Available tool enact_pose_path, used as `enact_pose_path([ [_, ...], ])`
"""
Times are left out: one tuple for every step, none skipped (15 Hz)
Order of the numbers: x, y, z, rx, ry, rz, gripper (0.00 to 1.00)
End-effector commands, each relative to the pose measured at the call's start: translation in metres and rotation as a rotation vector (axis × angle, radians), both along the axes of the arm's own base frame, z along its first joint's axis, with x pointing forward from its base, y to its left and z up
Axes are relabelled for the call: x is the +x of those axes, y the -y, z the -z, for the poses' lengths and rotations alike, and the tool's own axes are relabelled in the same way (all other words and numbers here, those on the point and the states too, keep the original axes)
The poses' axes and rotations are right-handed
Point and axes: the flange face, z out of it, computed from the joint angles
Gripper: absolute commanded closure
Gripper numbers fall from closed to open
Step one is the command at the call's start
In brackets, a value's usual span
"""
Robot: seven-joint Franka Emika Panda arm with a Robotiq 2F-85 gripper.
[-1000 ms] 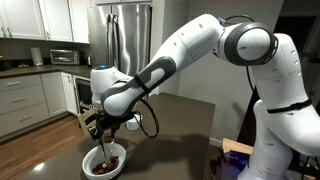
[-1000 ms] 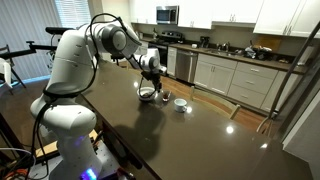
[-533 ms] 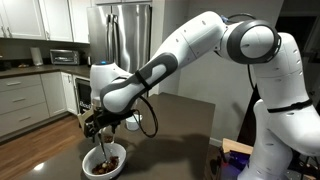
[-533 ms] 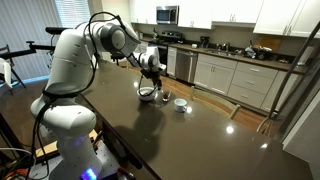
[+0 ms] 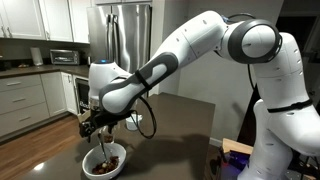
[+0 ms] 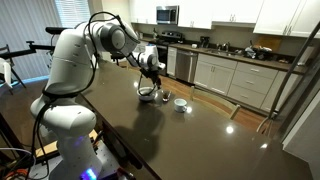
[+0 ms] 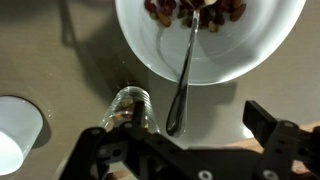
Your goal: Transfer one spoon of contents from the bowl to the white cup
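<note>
One-spoon transfer pending: in wrist view, found hand (image 7: 196, 110) holding nothing, jaws spread astride handle end of spoon (image 7: 187, 70), long axis 12-to-6 o'clock, tip in contents (image 7: 165, 10) of bowl (image 7: 250, 50) at 12; noted white cup (image 7: 15, 135) on tabletop (image 7: 60, 60) at 8 o'clock.

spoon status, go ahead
Gripper over rim of wide white bowl, grip unclear. Slim light spoon tip in brown chunky contents. Small white cup beside, clear glass between.

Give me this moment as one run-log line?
step: scoop, transfer not yet done | claw: above bowl, grip unclear | spoon: tip in contents, handle past bowl rim | white cup: beside bowl, no contents seen
</note>
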Motion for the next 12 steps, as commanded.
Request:
enact_pose_path([
  [0.003,0.001,0.006,-0.002,0.017,0.010,0.00],
  [0.004,0.001,0.008,-0.001,0.027,0.009,0.00],
  [0.004,0.001,0.009,-0.001,0.035,0.009,0.00],
  [0.006,0.001,0.010,0.000,0.049,0.010,0.01],
  [0.006,0.001,0.011,0.001,0.056,0.009,0.06],
  [0.007,0.001,0.012,0.001,0.066,0.009,0.26],
  [0.007,0.001,0.014,0.000,0.071,0.008,0.28],
  [0.007,0.001,0.015,-0.002,0.073,0.008,0.34],
  [0.007,0.002,0.015,-0.004,0.072,0.011,0.38],
  [0.007,0.002,0.016,-0.005,0.070,0.012,0.48],
  [0.007,0.002,0.017,-0.007,0.068,0.014,0.54],
  [0.007,0.002,0.017,-0.009,0.066,0.015,0.62],
])
